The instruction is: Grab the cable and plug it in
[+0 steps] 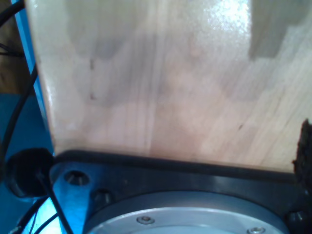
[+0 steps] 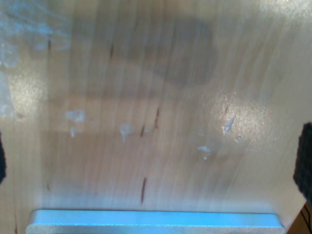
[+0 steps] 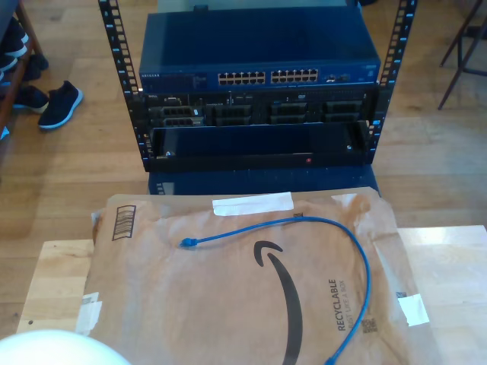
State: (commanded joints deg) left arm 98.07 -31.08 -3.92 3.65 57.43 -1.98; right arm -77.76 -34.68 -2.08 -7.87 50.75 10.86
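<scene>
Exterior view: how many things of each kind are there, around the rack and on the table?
Blue cable: 1
Brown paper mailer: 1
Equipment rack: 1
Dark shoes: 3 at least
Total: 6

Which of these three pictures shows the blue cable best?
The exterior view: the blue cable lies in a full curve on the brown paper mailer. Both wrist views look at bare wooden tabletop instead.
</scene>
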